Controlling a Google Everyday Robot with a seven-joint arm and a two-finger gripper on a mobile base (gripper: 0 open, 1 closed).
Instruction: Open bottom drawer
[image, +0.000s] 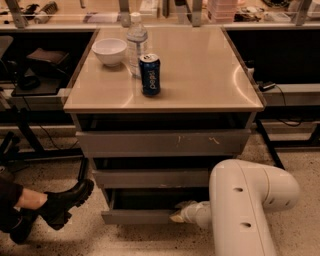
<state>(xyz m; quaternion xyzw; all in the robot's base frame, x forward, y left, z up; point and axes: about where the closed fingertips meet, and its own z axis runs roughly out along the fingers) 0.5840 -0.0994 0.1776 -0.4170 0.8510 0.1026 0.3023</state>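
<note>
The bottom drawer (135, 216) sits lowest in the table (200, 65), under its front edge. It stands partly out, its plain grey front forward of the two drawers above and a dark gap open behind it. The claw (176, 216) is at the upper rim of that front panel, toward its right end, and appears to touch it. Whether it is wide or narrow cannot be told. Behind it the thick white arm (245, 205) fills the floor below the table's front right corner. Above are the middle drawer (150, 178) and the scratched top drawer (162, 143), both less far out. On the table top, a white bowl (110, 50) and a water bottle (136, 42) stand near the far left corner, with a blue can (149, 74) just in front of the bottle. A black boot (62, 202) is raised off the floor to the left.
</note>
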